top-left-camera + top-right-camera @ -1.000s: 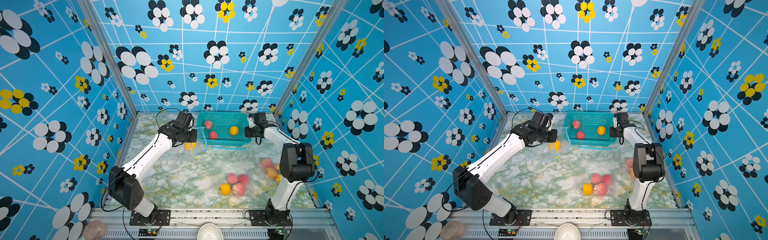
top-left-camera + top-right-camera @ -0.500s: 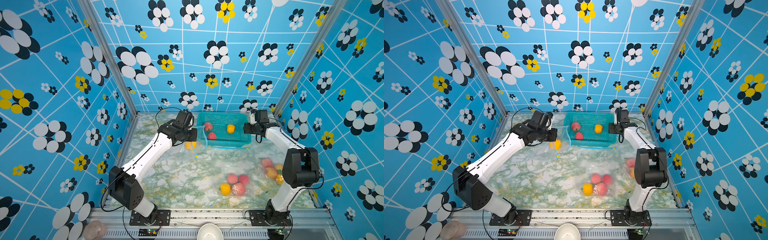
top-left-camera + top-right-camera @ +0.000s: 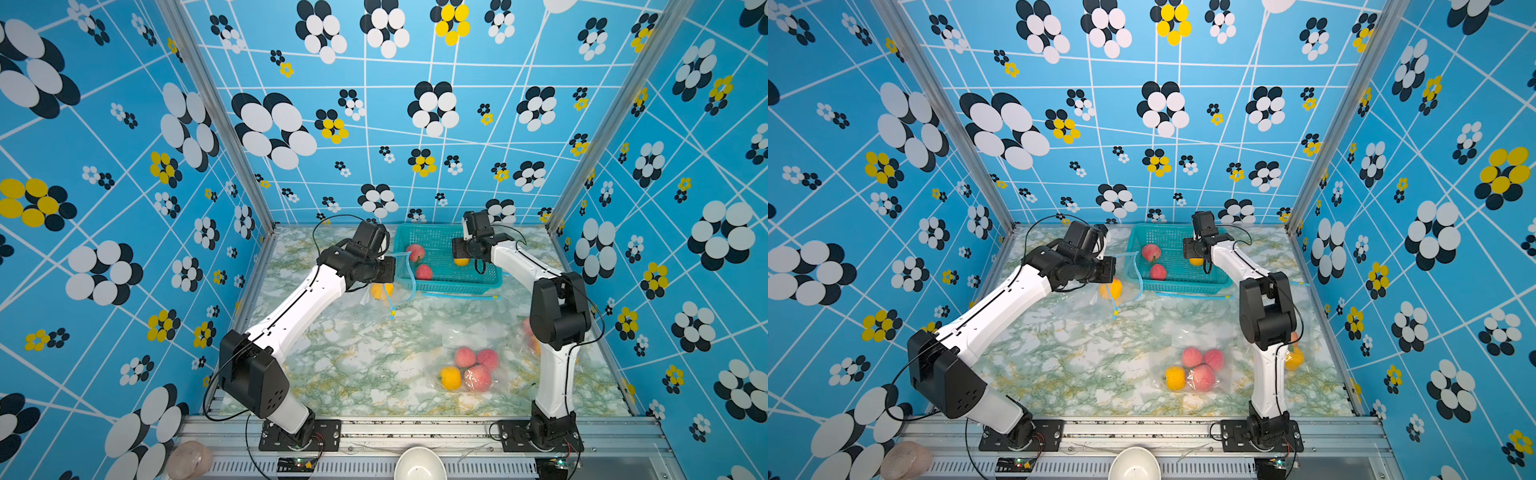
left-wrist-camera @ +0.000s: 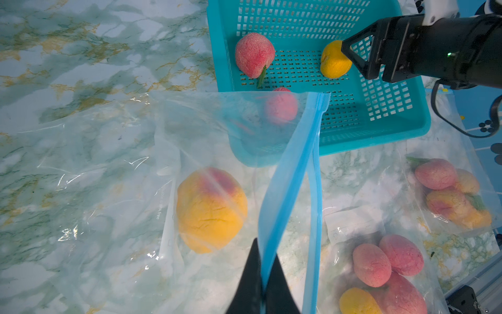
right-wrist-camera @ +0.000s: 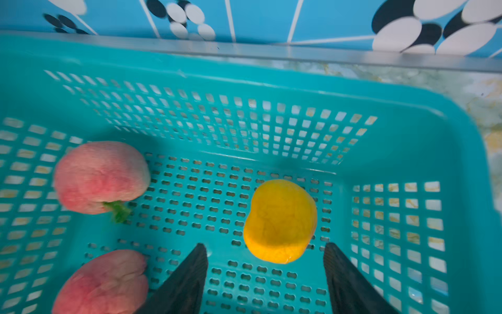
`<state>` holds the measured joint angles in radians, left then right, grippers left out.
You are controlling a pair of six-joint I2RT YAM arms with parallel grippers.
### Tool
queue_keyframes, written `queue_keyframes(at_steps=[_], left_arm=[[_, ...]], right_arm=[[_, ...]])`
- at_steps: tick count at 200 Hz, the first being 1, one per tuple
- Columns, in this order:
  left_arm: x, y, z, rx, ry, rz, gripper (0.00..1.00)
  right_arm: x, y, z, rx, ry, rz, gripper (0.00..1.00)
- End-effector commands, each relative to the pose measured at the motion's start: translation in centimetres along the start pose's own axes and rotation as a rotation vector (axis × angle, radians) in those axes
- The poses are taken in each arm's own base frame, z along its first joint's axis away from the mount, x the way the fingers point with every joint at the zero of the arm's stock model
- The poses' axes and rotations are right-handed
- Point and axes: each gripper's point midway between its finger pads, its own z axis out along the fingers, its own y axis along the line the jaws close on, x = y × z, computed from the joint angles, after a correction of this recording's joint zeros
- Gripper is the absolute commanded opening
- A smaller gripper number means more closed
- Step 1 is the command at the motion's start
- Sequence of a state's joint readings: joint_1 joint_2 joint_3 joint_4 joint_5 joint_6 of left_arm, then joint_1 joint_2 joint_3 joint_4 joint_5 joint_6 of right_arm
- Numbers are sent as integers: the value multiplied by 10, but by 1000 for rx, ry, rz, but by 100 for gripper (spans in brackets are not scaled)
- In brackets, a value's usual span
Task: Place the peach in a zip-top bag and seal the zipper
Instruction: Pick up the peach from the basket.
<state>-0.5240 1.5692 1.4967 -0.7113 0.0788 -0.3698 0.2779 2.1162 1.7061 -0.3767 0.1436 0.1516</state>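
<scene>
Your right gripper (image 5: 264, 246) hangs inside the teal basket (image 5: 244, 81) with its jaws spread wide and nothing between them. The yellow peach (image 5: 279, 221) lies on the basket floor straight ahead of it, just past the fingertips and a shade toward one finger. Its long axis runs roughly away from the gripper, so I judge a straight push forward would let the jaws close across its narrower width. Two pink peaches (image 5: 100, 176) sit off to the side, clear of that line. This arm is plainly the nearer one. Your left gripper (image 4: 264, 255) is busy, pinched tight on the blue zipper strip (image 4: 288, 185) of the zip-top bag (image 4: 190, 141). The bag's mouth gapes beside the basket, and one yellow-and-red peach (image 4: 212, 209) already rests inside it on the bench (image 3: 365, 353). A faint line of print runs along the bag, too small to read. The white label (image 4: 350, 225) on a filled bag nearby carries marks I cannot make out.
</scene>
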Motion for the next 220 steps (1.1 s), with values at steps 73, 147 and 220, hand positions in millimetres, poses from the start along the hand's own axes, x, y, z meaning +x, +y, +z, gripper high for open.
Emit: queue_keyframes(at_steps=[73, 147, 220], left_arm=[[1, -1, 2, 0, 11, 24, 7], [1, 0, 0, -2, 5, 21, 7], [3, 3, -4, -4, -1, 20, 7]], right_arm=[[13, -15, 42, 62, 145, 65, 72], [18, -14, 47, 8, 244, 54, 68], [24, -13, 46, -12, 299, 66, 68]])
